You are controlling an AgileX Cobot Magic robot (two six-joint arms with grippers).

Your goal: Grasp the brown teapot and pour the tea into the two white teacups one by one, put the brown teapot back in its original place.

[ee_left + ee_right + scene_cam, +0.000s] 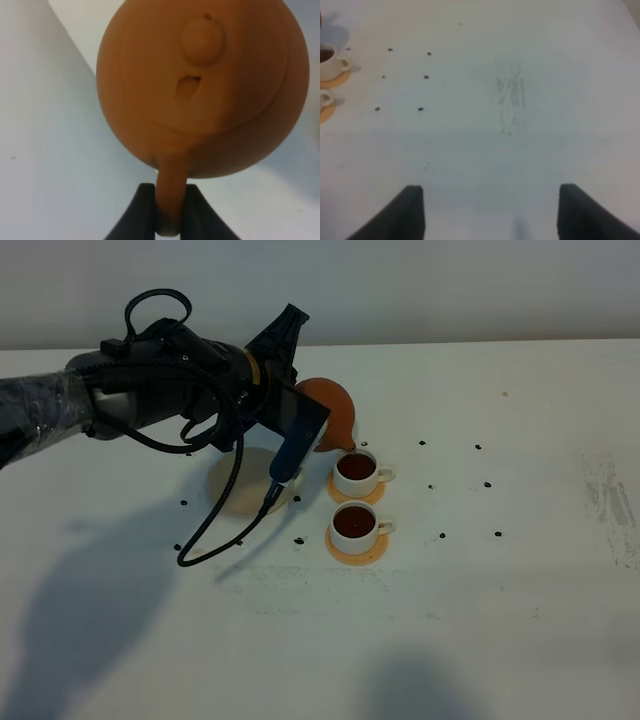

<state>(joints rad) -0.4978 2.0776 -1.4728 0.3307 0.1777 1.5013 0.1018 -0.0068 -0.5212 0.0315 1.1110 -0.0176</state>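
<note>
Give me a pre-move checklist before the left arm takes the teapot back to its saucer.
1. Grip: left gripper clamped on the brown teapot handle. Ok.
2. Far teacup filled: dark tea visible. Ok.
3. Near teacup filled: dark tea visible. Ok.
4. Teapot levelled: tipped, spout over far cup. Not ok.
5. Beige saucer free: partly hidden by the arm. Cannot tell.
6. Right gripper out of the way: open over bare table. Ok.
</note>
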